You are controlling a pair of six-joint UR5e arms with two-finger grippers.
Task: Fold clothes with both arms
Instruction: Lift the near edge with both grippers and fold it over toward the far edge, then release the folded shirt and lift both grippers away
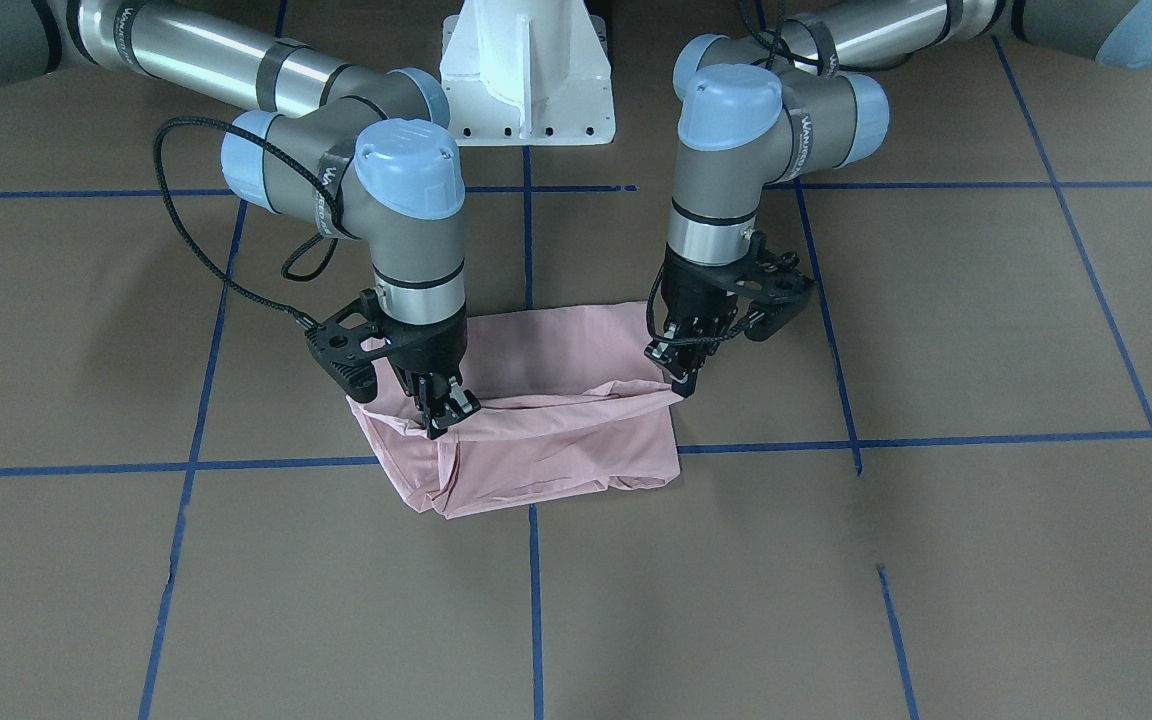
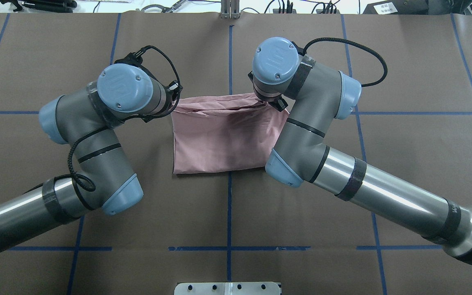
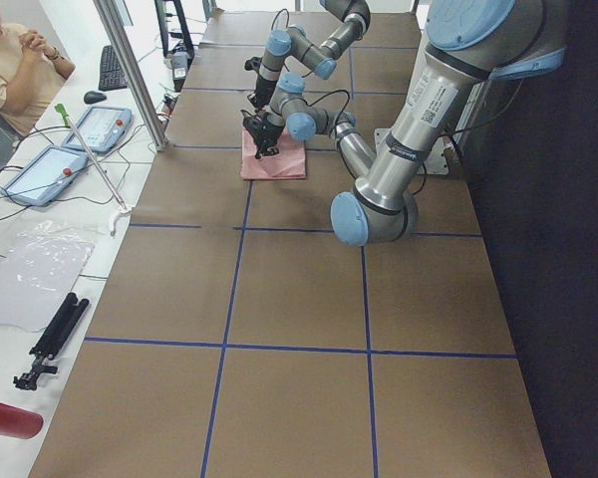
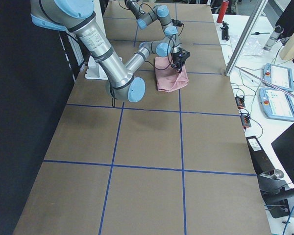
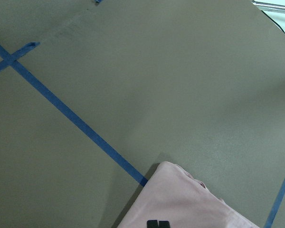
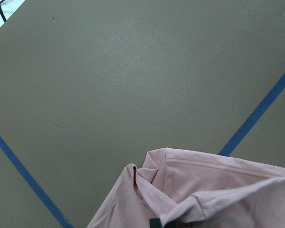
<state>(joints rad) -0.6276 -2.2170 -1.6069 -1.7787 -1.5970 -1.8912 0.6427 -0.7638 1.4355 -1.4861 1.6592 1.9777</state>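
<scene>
- Work surface: a table [image 1: 936, 560] covered in brown paper and divided into large squares by blue tape lines [image 1: 534, 600]. A white pedestal [image 1: 526, 70] stands at the robot's edge of it.
- Left arm [image 1: 726, 170] and right arm [image 1: 386, 200]: both reach in from the robot's side. Their wrists point down over the middle of the table, one at each end of the garment.
- T-shirt [image 1: 556, 440]: pale pink, folded into a compact rectangle astride a tape line near the table centre. The half nearer the robot lies flat. The edge away from the robot is raised off the surface, with cloth hanging loosely beneath it.
- Left gripper [image 1: 684, 378]: jaws closed on one corner of the raised edge.
- Right gripper [image 1: 441, 412]: jaws pinched on the raised edge near the opposite corner.
</scene>
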